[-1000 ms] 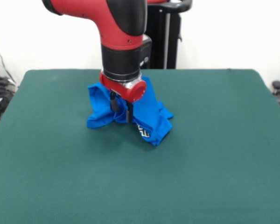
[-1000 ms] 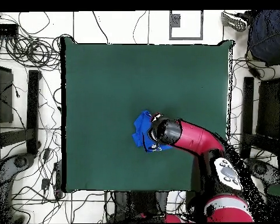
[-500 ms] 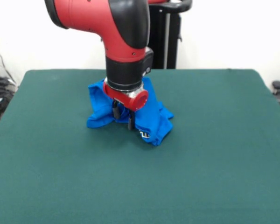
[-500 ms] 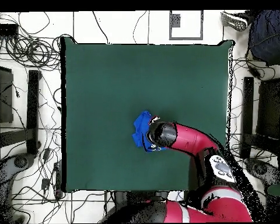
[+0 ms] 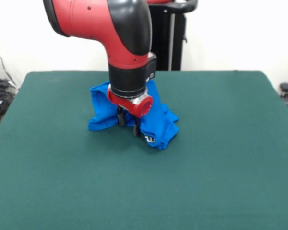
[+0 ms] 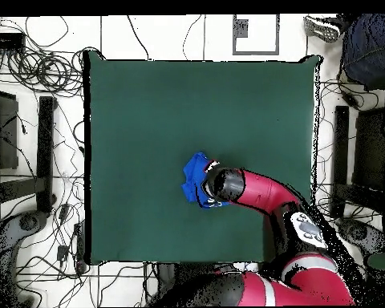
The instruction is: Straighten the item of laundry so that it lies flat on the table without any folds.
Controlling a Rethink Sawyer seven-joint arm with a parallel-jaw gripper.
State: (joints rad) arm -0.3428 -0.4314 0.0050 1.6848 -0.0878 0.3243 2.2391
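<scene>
Shirt (image 5: pixel 153 120) sits crumpled in a blue heap toward the far side of the table (image 5: pixel 221 163), a bit left of centre, with a scrap of white print showing at its near right corner. Gripper (image 5: pixel 128 123) is down in the heap's middle; fingers spaced apart, cloth between them, hold not confirmed. Risk: pinching several layers together, so a lift drags the whole bundle rather than opening a fold.

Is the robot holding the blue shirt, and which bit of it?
Cannot be told. The gripper is down in the middle of the crumpled blue shirt, but the cloth hides whether its jaws have pinched any.
</scene>
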